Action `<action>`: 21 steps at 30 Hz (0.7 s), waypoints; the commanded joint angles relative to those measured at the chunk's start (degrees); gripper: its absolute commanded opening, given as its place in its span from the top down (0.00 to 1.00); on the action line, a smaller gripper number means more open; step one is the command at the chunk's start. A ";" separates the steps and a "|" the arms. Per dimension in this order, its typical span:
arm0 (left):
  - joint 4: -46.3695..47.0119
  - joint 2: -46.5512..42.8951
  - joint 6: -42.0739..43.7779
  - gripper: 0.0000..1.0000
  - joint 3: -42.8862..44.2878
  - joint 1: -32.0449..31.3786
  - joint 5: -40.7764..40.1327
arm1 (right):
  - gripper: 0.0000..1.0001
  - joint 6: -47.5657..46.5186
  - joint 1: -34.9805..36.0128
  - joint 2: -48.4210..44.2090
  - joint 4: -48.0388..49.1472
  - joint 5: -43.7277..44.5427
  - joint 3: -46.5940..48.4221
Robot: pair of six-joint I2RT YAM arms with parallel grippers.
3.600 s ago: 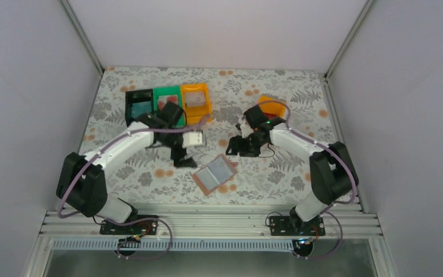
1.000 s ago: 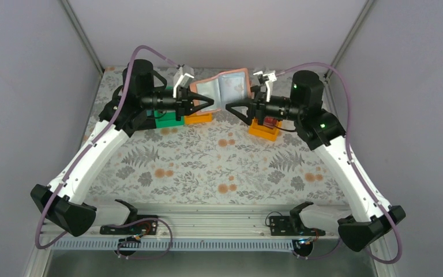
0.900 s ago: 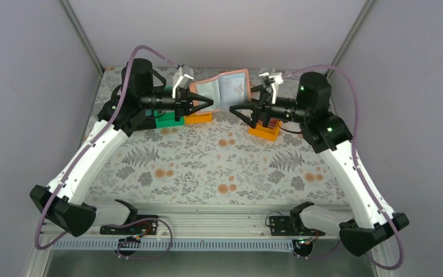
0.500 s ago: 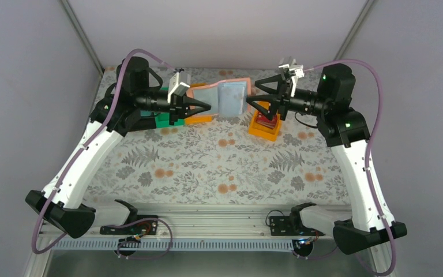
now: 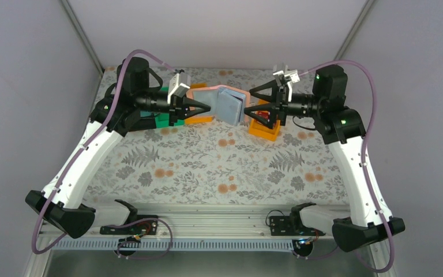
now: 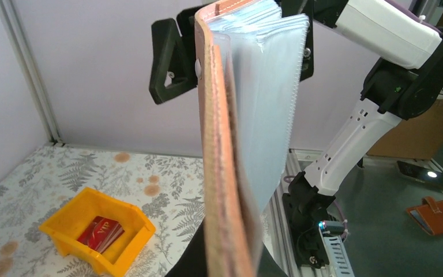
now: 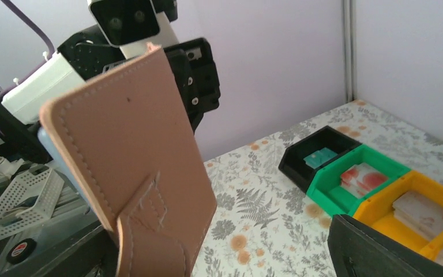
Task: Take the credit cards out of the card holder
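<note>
The card holder [image 5: 226, 104] hangs in the air above the back of the table, spread open. My left gripper [image 5: 206, 107] is shut on its left cover. In the left wrist view the card holder [image 6: 222, 173] stands edge-on out of the left gripper [image 6: 226, 266], its clear sleeves [image 6: 265, 104] fanned to the right; I make out no card in them. My right gripper [image 5: 249, 104] is open, with its jaws either side of the holder's right cover [image 7: 132, 150]. A red credit card [image 6: 101, 231] lies in a lone orange bin [image 6: 69, 216].
At the back left stand three bins in a row: black [image 7: 300, 151] with a teal card [image 7: 320, 157], green [image 7: 329, 193] with whitish-pink cards [image 7: 360, 176], and orange [image 7: 438, 193] with pale cards [image 7: 424, 210]. A floral cloth [image 5: 219, 167] covers the table. White walls close three sides.
The card holder was spread open a second ago and still is, but its sleeves have swung loose. My right gripper drew back, then came in around its right cover with its jaws wider.
</note>
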 commanded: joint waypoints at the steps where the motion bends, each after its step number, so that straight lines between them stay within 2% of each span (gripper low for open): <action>1: 2.67 -0.78 -1.71 0.98 0.30 -0.24 -0.91 | 0.10 -2.51 -0.23 -1.26 -3.70 -1.92 -0.68; 6: 3.73 -0.66 -3.49 0.98 -0.15 -0.24 -2.13 | 0.10 -0.95 -0.13 -1.56 -2.36 -2.50 -1.73; 9: 3.45 -0.73 -3.53 0.98 -0.15 -0.27 -3.76 | 0.10 5.29 0.65 -2.90 5.03 -1.96 -4.08; 12: 3.38 -0.69 -3.29 0.98 -0.42 -0.25 -3.83 | 0.11 8.90 2.97 -5.47 10.37 2.68 -5.60; 14: 3.54 -0.70 -3.49 0.98 -0.62 -0.26 -3.63 | 0.18 9.73 3.82 -6.43 12.07 5.65 -5.99; 16: 3.76 -0.44 -3.63 0.98 -0.58 -0.31 -3.57 | 0.33 10.70 4.36 -6.21 13.10 6.56 -6.17; 21: 3.84 -0.25 -3.73 0.98 -0.22 -0.31 -3.53 | 0.38 10.28 6.30 -3.63 12.33 6.09 -5.35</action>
